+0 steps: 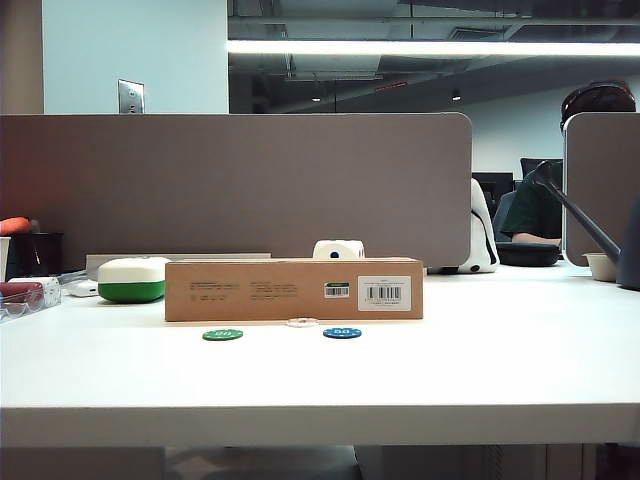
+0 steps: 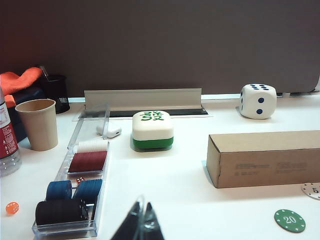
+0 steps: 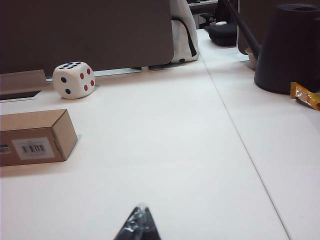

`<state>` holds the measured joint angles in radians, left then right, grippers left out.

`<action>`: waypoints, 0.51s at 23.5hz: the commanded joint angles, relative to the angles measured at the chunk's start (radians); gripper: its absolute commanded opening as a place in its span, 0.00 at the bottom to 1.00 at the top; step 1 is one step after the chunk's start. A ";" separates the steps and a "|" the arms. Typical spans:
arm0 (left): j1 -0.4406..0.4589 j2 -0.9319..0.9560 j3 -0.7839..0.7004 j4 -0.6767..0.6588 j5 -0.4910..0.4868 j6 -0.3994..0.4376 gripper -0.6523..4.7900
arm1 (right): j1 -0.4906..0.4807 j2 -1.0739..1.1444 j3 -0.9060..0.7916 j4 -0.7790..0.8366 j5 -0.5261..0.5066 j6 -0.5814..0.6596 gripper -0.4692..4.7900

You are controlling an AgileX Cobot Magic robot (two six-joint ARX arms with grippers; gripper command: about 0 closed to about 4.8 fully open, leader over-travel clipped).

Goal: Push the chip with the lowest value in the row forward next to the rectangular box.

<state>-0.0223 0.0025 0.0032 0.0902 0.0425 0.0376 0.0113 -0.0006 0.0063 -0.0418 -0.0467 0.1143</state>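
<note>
**White chip already at the box; both arms held back**

Left to right in the exterior view: green chip (image 1: 222,335), white chip (image 1: 302,322), blue chip (image 1: 342,333). The white chip sits forward of the other two, just beside the long face of the rectangular box (image 1: 294,290); whether it touches, I cannot tell. The box's long axis runs left-right across the worktop (image 1: 320,375), barcode label toward the right end. The chip is round and flat (no long axis of its own).

Left gripper (image 2: 142,220): fingers pressed together at the tips, holding nothing. From it the white chip (image 2: 312,190) lies ahead and far right, past the green chip (image 2: 289,220).

Right gripper (image 3: 140,222): fingers likewise together, empty. No chip shows in its view, only the box end (image 3: 35,137).

Judgement: neither arm is clearly nearer; the push looks essentially complete.
</note>
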 commanded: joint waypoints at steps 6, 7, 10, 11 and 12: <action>-0.002 0.000 0.004 0.008 0.004 0.008 0.11 | 0.000 -0.001 -0.005 0.016 0.004 -0.002 0.08; -0.002 0.000 0.004 0.008 0.004 0.008 0.11 | 0.000 -0.001 -0.005 0.016 0.004 -0.003 0.08; -0.002 0.000 0.004 0.008 0.003 0.008 0.11 | 0.000 -0.001 -0.005 0.017 0.011 -0.003 0.08; -0.002 0.000 0.004 0.008 0.003 0.008 0.11 | 0.000 -0.001 -0.005 0.016 0.011 -0.006 0.08; -0.002 0.000 0.004 0.008 0.003 0.008 0.11 | 0.000 -0.001 -0.005 0.016 0.011 -0.008 0.08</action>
<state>-0.0223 0.0025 0.0032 0.0906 0.0425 0.0372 0.0113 -0.0006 0.0063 -0.0414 -0.0406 0.1135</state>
